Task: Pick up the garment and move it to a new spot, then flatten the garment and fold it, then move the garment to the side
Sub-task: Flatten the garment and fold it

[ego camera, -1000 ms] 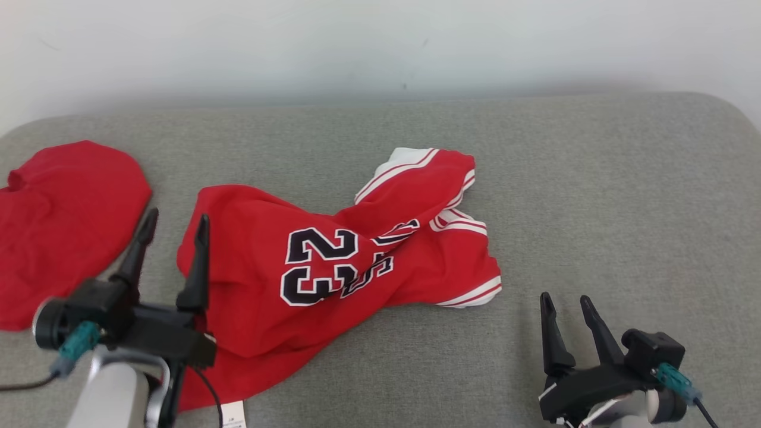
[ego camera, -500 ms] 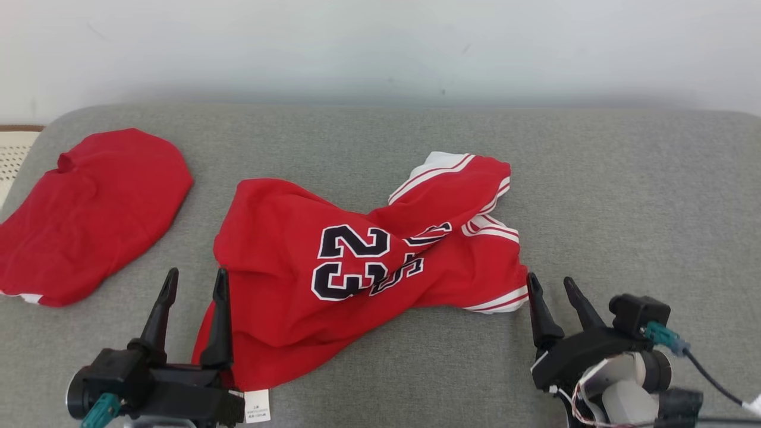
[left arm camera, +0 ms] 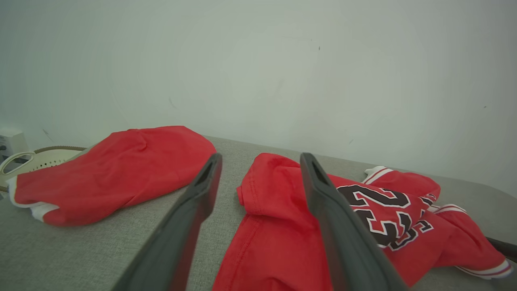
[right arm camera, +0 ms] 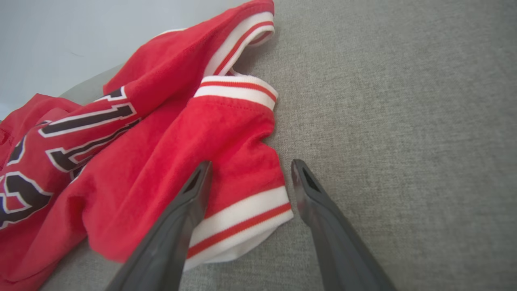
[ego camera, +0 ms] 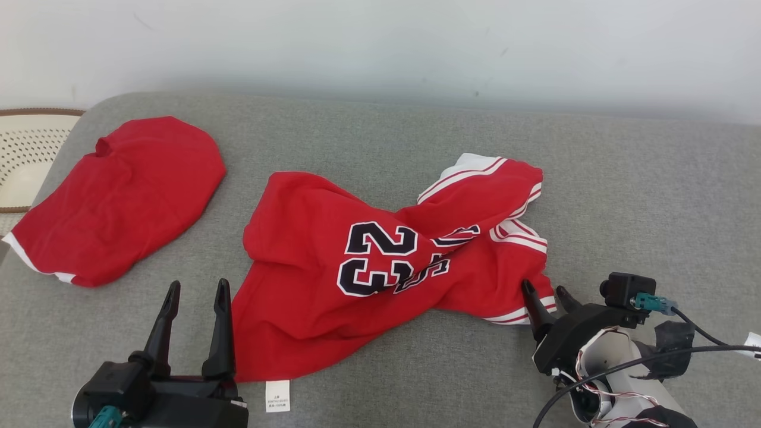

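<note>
**Tools poised at either end of a crumpled jersey.** Both tools stand empty with jaws spread wide at the near edge of a grey upholstered worktop (ego camera: 624, 196), one at each end of a red number-23 jersey (ego camera: 309, 285). The left tool (ego camera: 198, 283) hovers just left of the jersey's plain hem edge, both fingers over bare worktop, with the white care label (ego camera: 277, 395) just to its right. The right tool (ego camera: 543, 287) brackets the white-and-red striped corner (right arm camera: 242, 226), one finger over cloth and one over bare worktop. This placing suggests a pinch by the right tool only, with the left still clear of the cloth. The jersey lies on the worktop between the tools, twisted at its middle. Its long axis runs from the left tool across to the right tool, with the plain hem at one and the striped openings at and beyond the other. Farther out beyond the left tool lie a second red garment (ego camera: 125, 196) and a cream perforated basket (ego camera: 30, 154).
</note>
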